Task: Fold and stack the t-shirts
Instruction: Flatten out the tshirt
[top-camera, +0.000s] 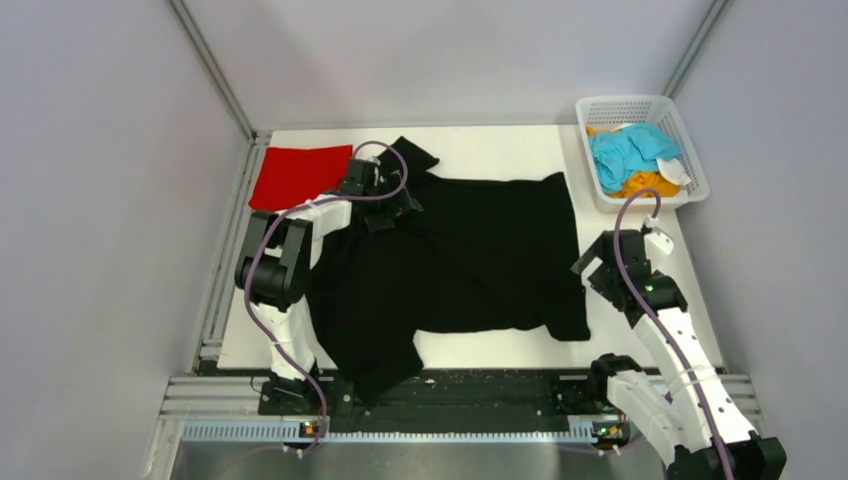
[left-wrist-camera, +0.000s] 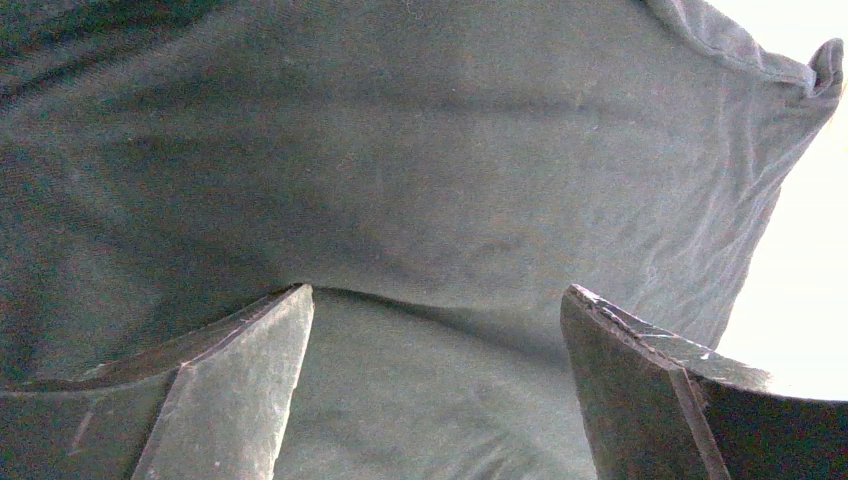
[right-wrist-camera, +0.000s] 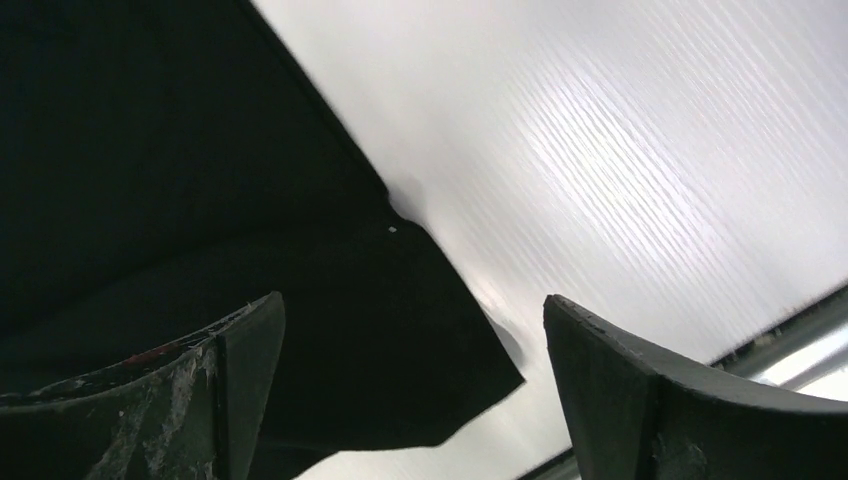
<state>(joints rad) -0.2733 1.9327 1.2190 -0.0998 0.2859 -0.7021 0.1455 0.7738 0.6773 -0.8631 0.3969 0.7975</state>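
A large black t-shirt (top-camera: 470, 250) lies spread over the white table (top-camera: 500, 150). One sleeve hangs over the near edge. My left gripper (top-camera: 385, 205) hovers open over the shirt's far left part, close to a sleeve. In the left wrist view, grey-black cloth (left-wrist-camera: 400, 150) fills the frame under the left gripper (left-wrist-camera: 435, 300), with nothing between its fingers. My right gripper (top-camera: 590, 268) stands open at the shirt's right edge. The right wrist view shows a corner of the black cloth (right-wrist-camera: 150, 150) lying flat below the right gripper (right-wrist-camera: 410, 300). A red t-shirt (top-camera: 298, 175) lies folded at the back left.
A white mesh basket (top-camera: 688, 145) sits at the back right and holds a light blue shirt (top-camera: 630, 150) and an orange one (top-camera: 645, 185). Grey walls close in the table on three sides. Bare table (right-wrist-camera: 600, 150) lies to the right of the black shirt.
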